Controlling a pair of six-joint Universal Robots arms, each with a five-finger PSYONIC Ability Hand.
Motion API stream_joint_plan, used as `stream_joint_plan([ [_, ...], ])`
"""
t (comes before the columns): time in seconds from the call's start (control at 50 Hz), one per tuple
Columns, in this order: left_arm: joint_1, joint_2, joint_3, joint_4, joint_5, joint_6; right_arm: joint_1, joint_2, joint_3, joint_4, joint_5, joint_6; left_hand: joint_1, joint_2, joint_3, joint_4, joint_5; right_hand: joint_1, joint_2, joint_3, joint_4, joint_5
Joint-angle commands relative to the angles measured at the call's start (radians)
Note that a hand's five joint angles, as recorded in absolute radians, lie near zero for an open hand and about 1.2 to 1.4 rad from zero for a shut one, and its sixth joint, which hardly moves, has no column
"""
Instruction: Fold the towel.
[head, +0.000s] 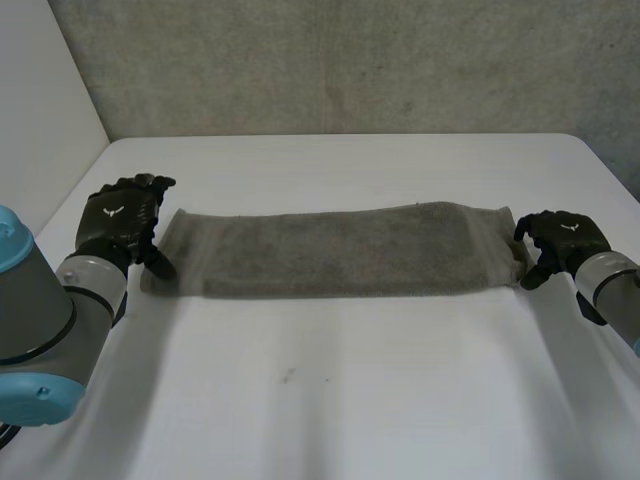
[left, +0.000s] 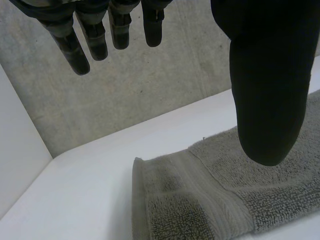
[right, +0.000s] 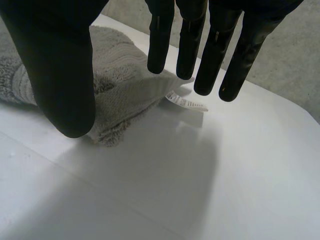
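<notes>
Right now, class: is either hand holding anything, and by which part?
Nothing is held. The left hand and right hand are open, fingers straight, one at each short end of the towel lying on the table.

Black left hand (head: 120, 222) and right hand (head: 560, 240), small white emblem on each back; left arm (head: 40, 310) grey-jointed, light-blue caps; right arm (head: 612, 283) grey.

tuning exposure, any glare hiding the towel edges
Head view: no glare on the white table; long grey terry towel has distinct edges. Left wrist view: woven band evenly lit. Right wrist view: its small white label nearly blends into the table.
</notes>
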Motion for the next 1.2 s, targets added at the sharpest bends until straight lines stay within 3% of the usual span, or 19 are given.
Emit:
stream_joint_plan([
  [0.02, 0.000, -0.003, -0.001, 0.000, 0.001, 0.000, 0.000, 0.036, -0.022, -0.009, -0.001, 0.000, -0.005, 0.009, 0.007, 0.006, -0.035, 0.494, 0.414, 0.410, 0.414, 0.434],
  [0.06, -0.001, -0.005, -0.001, 0.000, 0.001, 0.000, -0.003, 0.055, -0.032, -0.020, -0.001, -0.001, -0.005, 0.009, 0.007, 0.006, -0.035, 0.795, 0.715, 0.711, 0.715, 0.735],
  [0.08, -0.001, -0.006, -0.001, 0.002, 0.001, 0.000, -0.003, 0.055, -0.032, -0.020, -0.001, -0.001, -0.005, 0.009, 0.007, 0.006, -0.035, 0.796, 0.716, 0.713, 0.716, 0.736],
  [0.1, -0.001, -0.006, -0.001, 0.002, 0.001, 0.000, -0.006, 0.062, -0.037, -0.023, -0.001, -0.001, -0.005, 0.009, 0.007, 0.006, -0.035, 0.944, 0.863, 0.860, 0.864, 0.883],
  [0.36, 0.003, -0.006, -0.001, 0.002, 0.001, 0.002, -0.071, 0.063, -0.085, -0.010, 0.028, -0.080, -0.005, 0.009, 0.007, 0.006, -0.035, 0.945, 0.865, 0.861, 0.865, 0.885],
  [0.5, 0.003, -0.003, -0.001, 0.002, 0.000, 0.002, -0.193, -0.025, -0.091, -0.009, 0.201, -0.331, -0.005, 0.009, 0.007, 0.006, -0.035, 0.945, 0.865, 0.861, 0.865, 0.885],
  [0.62, 0.003, -0.002, -0.001, 0.002, 0.000, 0.002, -0.189, -0.086, -0.088, -0.016, 0.194, -0.351, -0.005, 0.009, 0.007, 0.006, -0.035, 0.945, 0.865, 0.861, 0.865, 0.885],
  [0.7, 0.003, -0.002, -0.003, 0.002, 0.000, 0.002, -0.058, -0.193, -0.098, -0.023, 0.157, -0.301, -0.005, 0.009, 0.007, 0.006, -0.035, 0.945, 0.865, 0.861, 0.865, 0.885],
  [0.82, 0.003, 0.000, -0.003, 0.002, 0.000, 0.002, 0.121, -0.191, -0.154, -0.024, 0.094, -0.291, -0.005, 0.009, 0.007, 0.006, -0.035, 0.945, 0.865, 0.861, 0.865, 0.885],
  [0.86, 0.003, 0.000, -0.003, 0.002, 0.000, 0.002, 0.244, -0.166, -0.183, -0.030, 0.045, -0.299, -0.005, 0.009, 0.007, 0.006, -0.035, 0.945, 0.865, 0.861, 0.865, 0.885],
  [0.92, 0.003, 0.000, -0.003, 0.002, 0.000, 0.002, 0.305, -0.146, -0.200, -0.041, 0.022, -0.299, -0.005, 0.009, 0.007, 0.006, -0.035, 0.945, 0.865, 0.861, 0.865, 0.885],
  [1.02, 0.003, 0.000, -0.003, 0.002, 0.000, 0.002, 0.530, -0.036, -0.233, -0.116, -0.058, -0.323, -0.005, 0.009, 0.007, 0.006, -0.035, 0.945, 0.865, 0.861, 0.865, 0.885],
  [1.2, 0.000, -0.003, -0.007, 0.002, 0.000, 0.006, 0.690, 0.113, -0.230, -0.132, -0.118, -0.405, -0.005, 0.009, 0.007, 0.006, -0.035, 0.945, 0.865, 0.861, 0.865, 0.885],
])
